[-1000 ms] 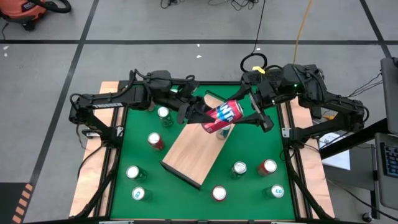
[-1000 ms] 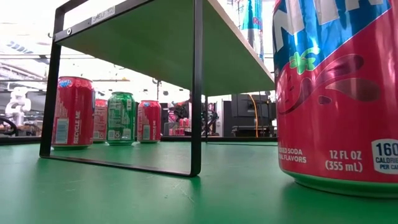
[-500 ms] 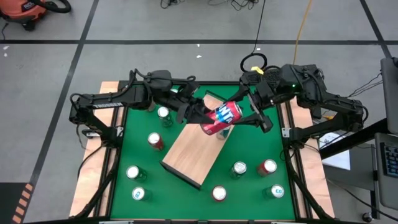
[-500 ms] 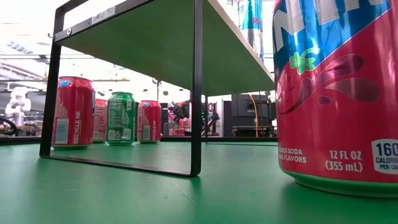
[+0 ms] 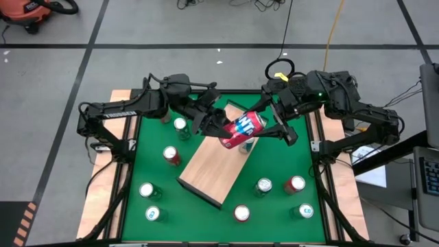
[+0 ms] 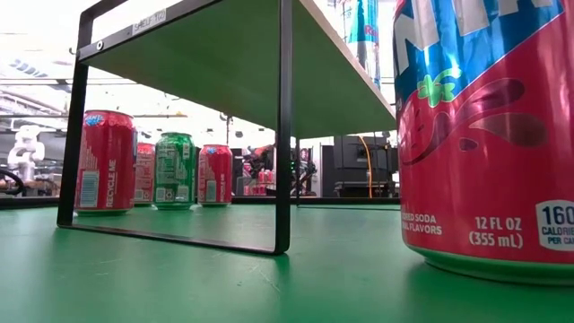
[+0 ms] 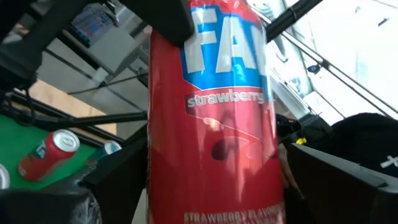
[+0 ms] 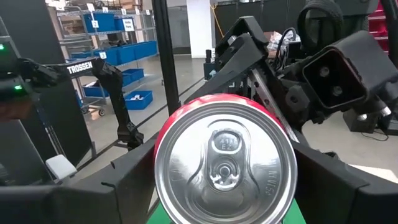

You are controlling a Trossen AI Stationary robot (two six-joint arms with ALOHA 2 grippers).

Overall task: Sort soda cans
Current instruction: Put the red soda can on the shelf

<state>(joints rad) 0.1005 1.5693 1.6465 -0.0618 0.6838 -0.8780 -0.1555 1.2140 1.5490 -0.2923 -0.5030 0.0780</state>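
Observation:
A red strawberry soda can (image 5: 242, 130) hangs in the air over the far end of the light wooden board (image 5: 209, 168), lying about level between my two grippers. My right gripper (image 5: 271, 125) comes from the table's right and is shut on the can's top end. My left gripper (image 5: 214, 125) comes from the left. Its open fingers (image 7: 118, 180) stand close on either side of the can's bottom part (image 7: 217, 186). Several other soda cans stand upright on the green mat, among them a green one (image 5: 181, 125) and a red one (image 5: 171, 155). My right gripper pinches the can's side wall just behind the silver top (image 8: 160, 146) between its two fingers (image 8: 124, 186). The fingers come level from the table's right and lie along the can, whose top (image 8: 225, 162) faces the wrist. The can is lifted clear and lies about level.
The board is the top of a low shelf on black metal legs (image 6: 283, 126), set slantwise mid-table. Cans stand near the front edge (image 5: 241, 213) (image 5: 155, 214) and at the right (image 5: 295, 184). In the low view a red can (image 6: 484, 135) looms in the foreground.
My left gripper has turned a little at the wrist and its fingers have parted from the can's bottom part. The can stays in the air over the board in my right gripper, shifted slightly toward the left.

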